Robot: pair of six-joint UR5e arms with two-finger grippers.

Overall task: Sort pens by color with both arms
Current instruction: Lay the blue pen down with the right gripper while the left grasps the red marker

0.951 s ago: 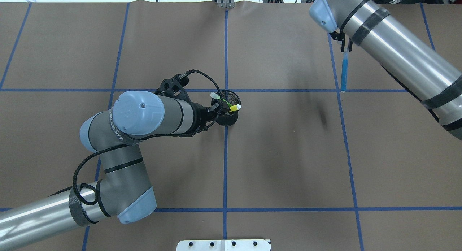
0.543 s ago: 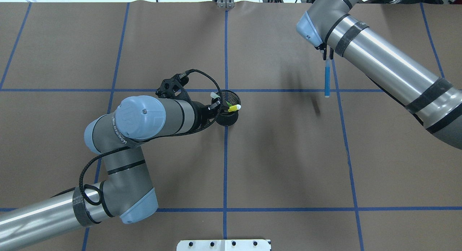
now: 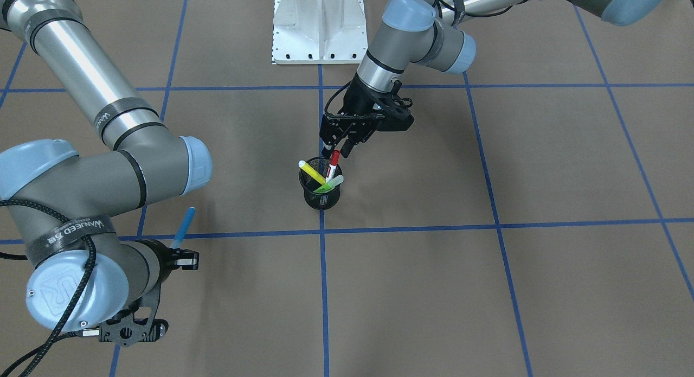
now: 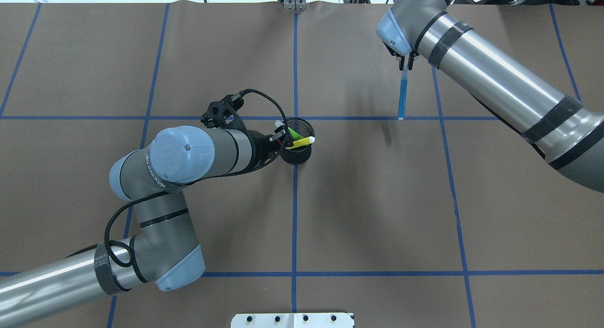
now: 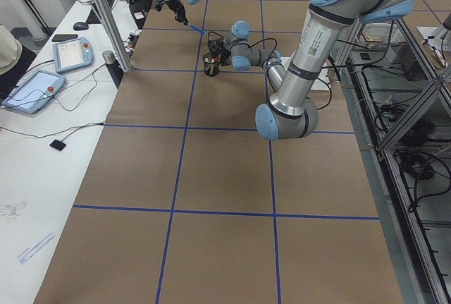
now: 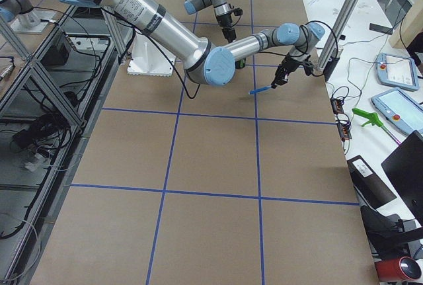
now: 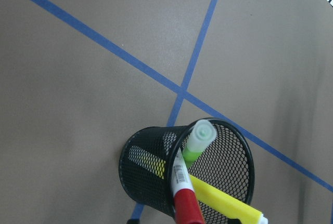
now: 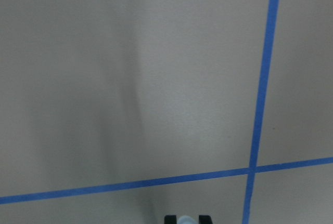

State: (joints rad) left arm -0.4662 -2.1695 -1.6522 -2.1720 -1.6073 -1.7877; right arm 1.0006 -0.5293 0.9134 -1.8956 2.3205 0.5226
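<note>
While right end effector (image 4: 406, 64) grips blue pen (image 4: 402, 94) — free end toward pedestal (image 4: 292, 320) side.

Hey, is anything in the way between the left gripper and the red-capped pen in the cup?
Nothing visible is. The left gripper sits right at the top of the red-capped pen, above the black mesh cup. The yellow pen and green pen lean off to other sides of the cup, not between them.
</note>
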